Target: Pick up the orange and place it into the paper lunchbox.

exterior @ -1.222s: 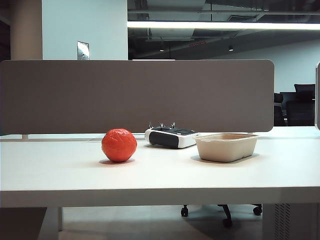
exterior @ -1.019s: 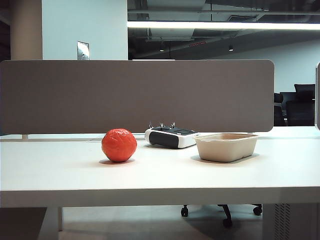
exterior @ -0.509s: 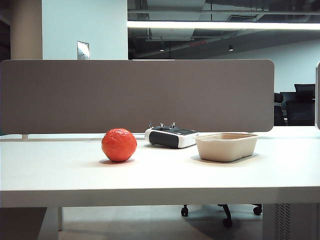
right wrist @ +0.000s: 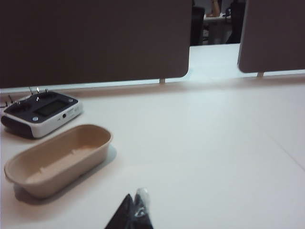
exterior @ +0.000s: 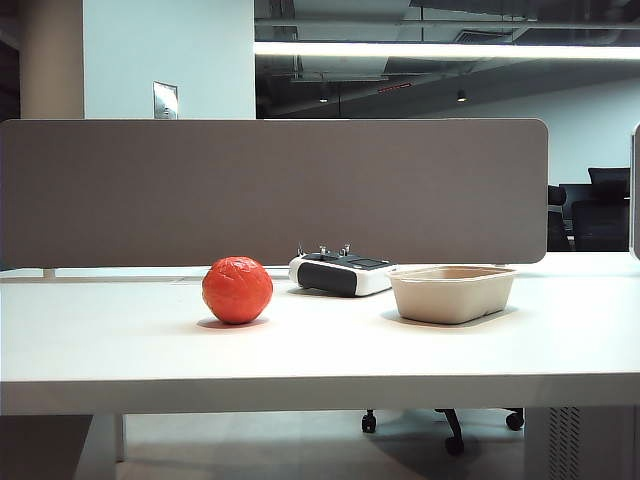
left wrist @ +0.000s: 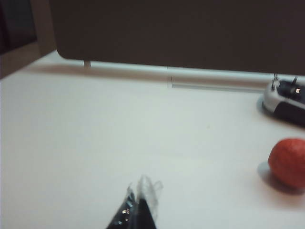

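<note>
The orange (exterior: 237,290) is resting on the white table (exterior: 320,350) in the exterior view, left of centre, with the paper lunchbox (exterior: 452,293) sitting well apart to its right and a white-and-black handheld controller (exterior: 342,273) lying behind and between the two, in front of a grey divider panel (exterior: 275,190); neither arm is appearing in this view. In the left wrist view, the left gripper (left wrist: 141,205) is showing only its dark fingertips, which are lying pressed together with nothing between them, and it is hanging over bare table; the orange (left wrist: 288,162) is sitting well apart from it, off to one side and somewhat farther out toward the panel, uncontacted, with the controller (left wrist: 285,97) lying beyond the fruit near the panel's foot. In the right wrist view, the right gripper (right wrist: 134,210) is likewise showing just a dark tip edged with clear material, and its jaws are closed; nothing is being held in the visible part. The paper lunchbox (right wrist: 57,160) is lying empty ahead of this gripper and off to one side, near but not touching it, with the controller (right wrist: 42,112) just behind the tray; the orange is not appearing here.
</note>
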